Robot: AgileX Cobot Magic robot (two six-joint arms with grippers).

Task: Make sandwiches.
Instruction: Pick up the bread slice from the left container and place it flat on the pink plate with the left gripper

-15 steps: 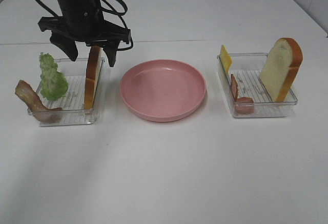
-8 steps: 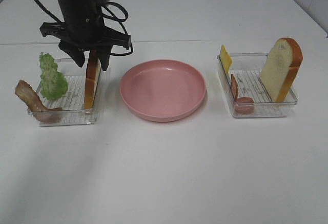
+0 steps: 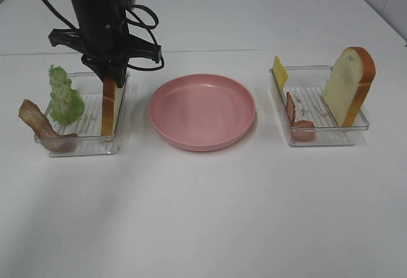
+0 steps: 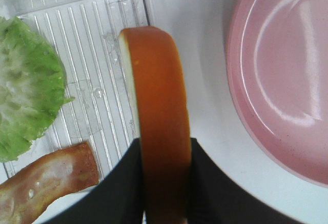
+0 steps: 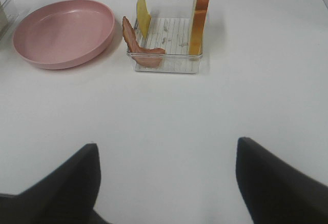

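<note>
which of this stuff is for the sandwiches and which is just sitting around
For the sandwiches: left bread, lettuce, left bacon, cheese, right bacon, right bread, plate.
Just sitting around: left tray, right tray.

A robotics lab bench — plain white tabletop [image 3: 203, 221], black cabled robot arm [image 3: 95, 11], toy food [image 3: 346, 84] in clear plastic trays [image 3: 331, 142].
</note>
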